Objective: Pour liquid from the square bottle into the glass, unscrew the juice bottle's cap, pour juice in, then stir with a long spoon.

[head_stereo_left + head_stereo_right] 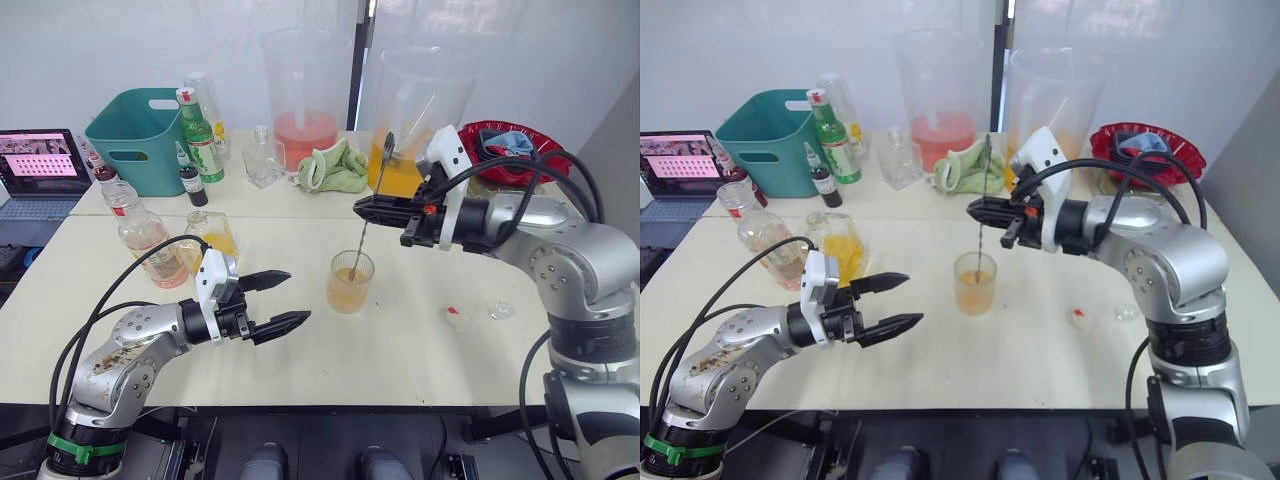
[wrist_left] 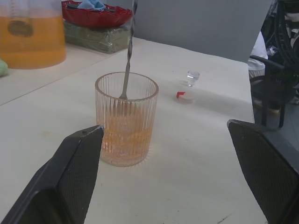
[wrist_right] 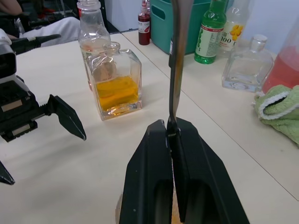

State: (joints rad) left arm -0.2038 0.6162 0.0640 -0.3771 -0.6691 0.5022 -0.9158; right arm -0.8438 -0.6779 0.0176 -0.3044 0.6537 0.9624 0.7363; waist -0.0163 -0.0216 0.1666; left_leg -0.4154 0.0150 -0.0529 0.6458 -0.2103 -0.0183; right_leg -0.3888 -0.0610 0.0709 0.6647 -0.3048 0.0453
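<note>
The glass stands mid-table, over half full of orange-pink liquid. The long spoon stands nearly upright in it, bowl down in the liquid. My right gripper is shut on the spoon's shaft above the glass. My left gripper is open, low over the table just left of the glass, holding nothing. The square bottle, with yellow-orange contents, and the juice bottle, with its neck open, stand at the left. The cap lies on the table right of the glass, beside a small clear stopper.
Along the back stand a teal basket, a green bottle, a small colourless glass bottle, two big pitchers, a green cloth and a red bowl. A laptop sits far left.
</note>
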